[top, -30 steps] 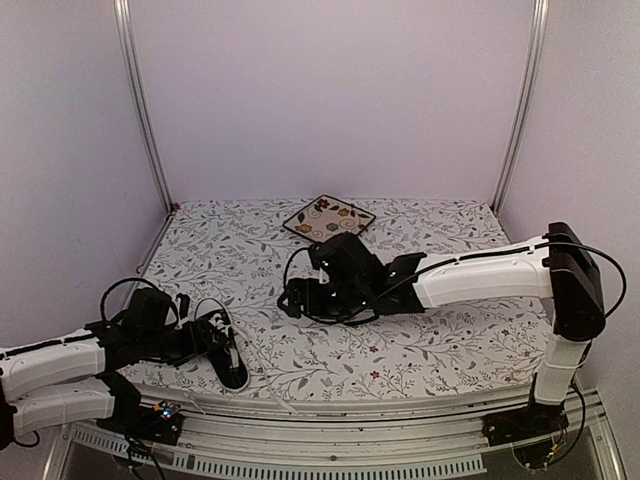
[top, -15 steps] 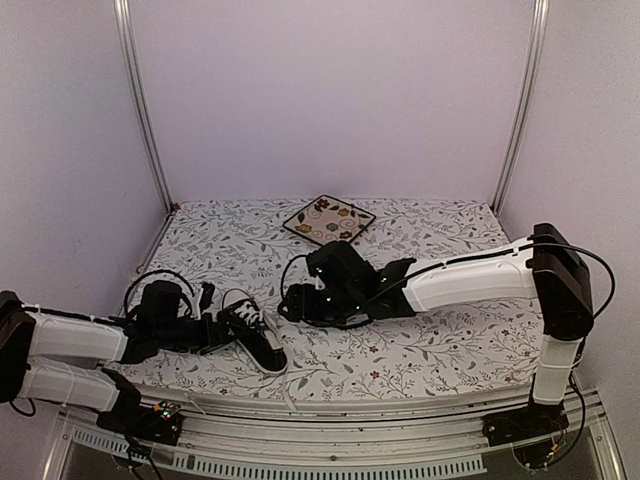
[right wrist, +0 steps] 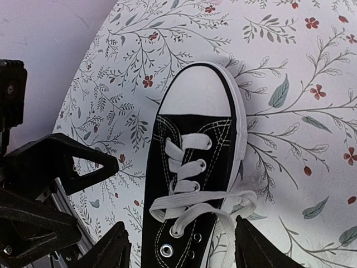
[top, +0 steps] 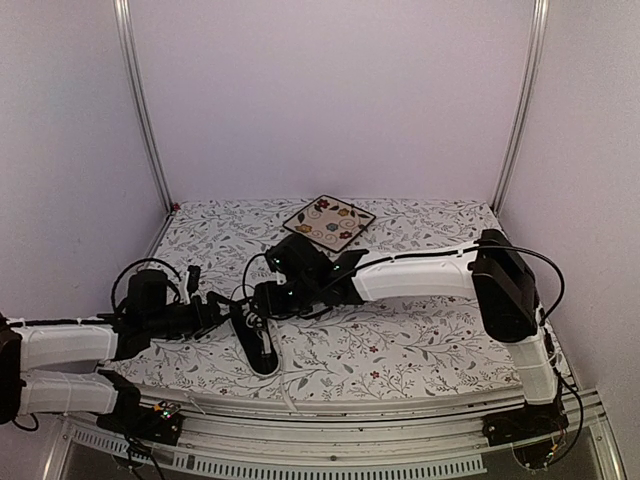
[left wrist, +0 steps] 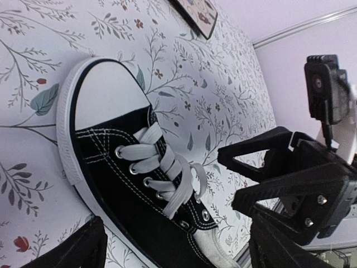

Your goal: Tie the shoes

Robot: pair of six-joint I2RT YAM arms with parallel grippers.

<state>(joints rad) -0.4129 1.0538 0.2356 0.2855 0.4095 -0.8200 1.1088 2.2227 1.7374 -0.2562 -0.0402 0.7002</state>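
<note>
From overhead, the small black canvas sneaker with white laces (top: 258, 350) is too small to show how its laces lie, and its far end blurs into the dark right gripper (top: 262, 300). Both wrist views cut off its heel at their bottom edge. The square floral-patterned plate (left wrist: 196, 15) is clipped by the left wrist view's top edge.

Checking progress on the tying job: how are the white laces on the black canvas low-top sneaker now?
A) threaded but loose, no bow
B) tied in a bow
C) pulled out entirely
A: the white laces cross the eyelets of the black canvas low-top sneaker, their ends trailing loose, with no bow.
</note>
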